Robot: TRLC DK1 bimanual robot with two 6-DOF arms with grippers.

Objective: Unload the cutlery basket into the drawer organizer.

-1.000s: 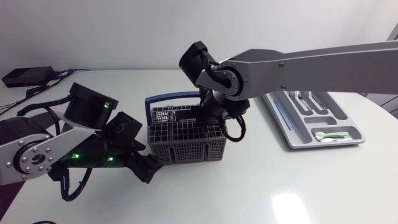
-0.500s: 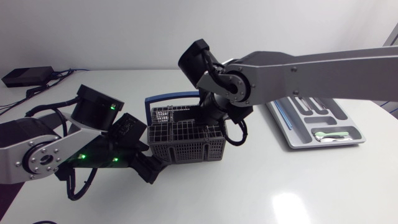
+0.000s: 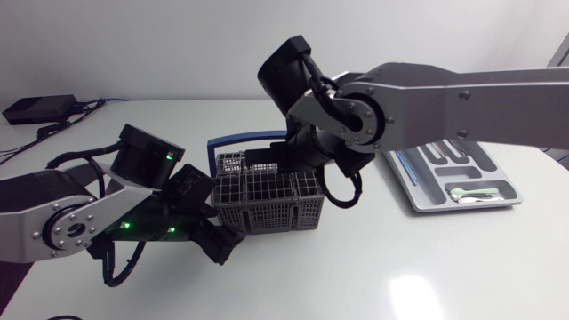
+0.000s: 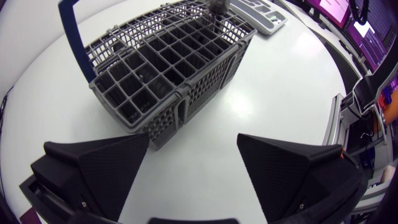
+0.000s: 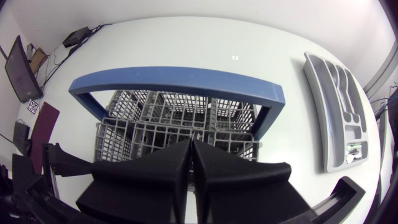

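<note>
The grey cutlery basket (image 3: 267, 203) with a blue handle (image 3: 233, 139) stands mid-table. Its cells (image 5: 180, 121) look empty where they show. My right gripper (image 5: 191, 167) hangs over the basket's far side, just in front of the blue handle (image 5: 180, 79), shut with nothing visible between its fingers. My left gripper (image 4: 194, 171) is open, raised above the table at the basket's near left corner (image 4: 165, 127), not touching it. The grey drawer organizer (image 3: 411, 185) lies to the right, holding a pale green spoon (image 3: 471, 193) and several metal pieces (image 3: 442, 142).
My right arm's big grey links (image 3: 427, 98) span the table above the organizer. A black box (image 3: 37, 108) with cables sits at the far left edge. Bare white tabletop (image 3: 382, 267) lies in front of the basket and organizer.
My left arm has slid a little to the right, closer to the basket's corner. My right arm's elbow has risen and shifted slightly, its gripper still shut over the basket.
</note>
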